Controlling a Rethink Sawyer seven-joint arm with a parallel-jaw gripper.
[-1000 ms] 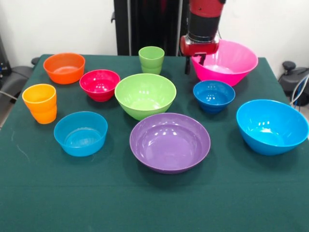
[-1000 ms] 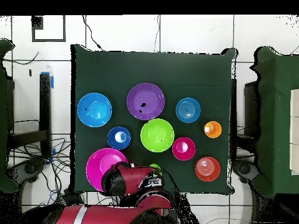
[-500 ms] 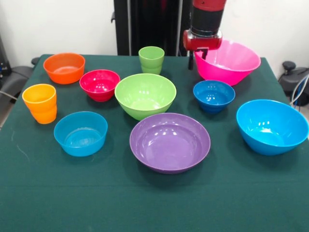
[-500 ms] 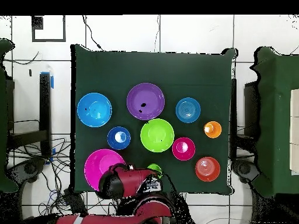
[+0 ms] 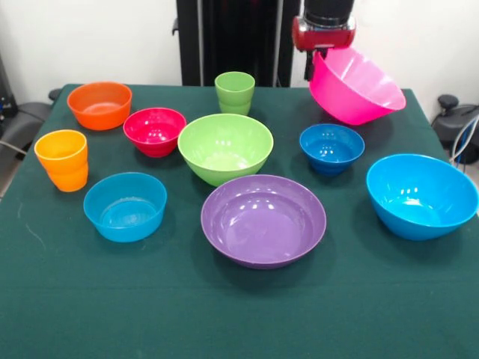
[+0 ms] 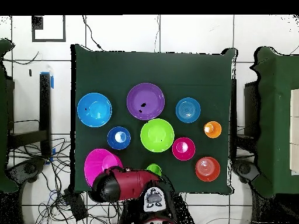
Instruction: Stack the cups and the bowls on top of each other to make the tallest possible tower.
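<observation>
purple bowl (image 5: 263, 220): nearest the camera in the front view, mid-table on the green cloth (image 5: 224, 321), upright and empty.
light-blue small bowl (image 5: 125, 206): to the picture's left of the purple one, apart from it.
sky-blue large bowl (image 5: 421, 196): near the cloth's right edge, upright on the cloth.
orange cup (image 5: 62, 160): at the left edge, upright, just behind the light-blue small bowl.
lime green bowl (image 5: 225, 148): centre of the table, directly behind the purple bowl, close to it but whether they touch cannot be told.
dark-blue small bowl (image 5: 331, 148): right of the lime green bowl, below the tilted pink bowl.
red small bowl (image 5: 155, 131): left of the lime green bowl, just beside it.
orange small bowl (image 5: 99, 105): far left corner, behind the red one.
light green cup (image 5: 235, 92): upright at the far edge, behind the lime green bowl.
pink bowl (image 5: 353, 86): at the far right, tilted up at its left with its base edge still on the cloth, its mouth turned toward the upper right.
gripper (image 5: 313, 63): clamped on the pink bowl's far left rim, under the red and black arm (image 5: 325, 22).
tower: no stack on the table; every bowl and cup stands alone.
</observation>
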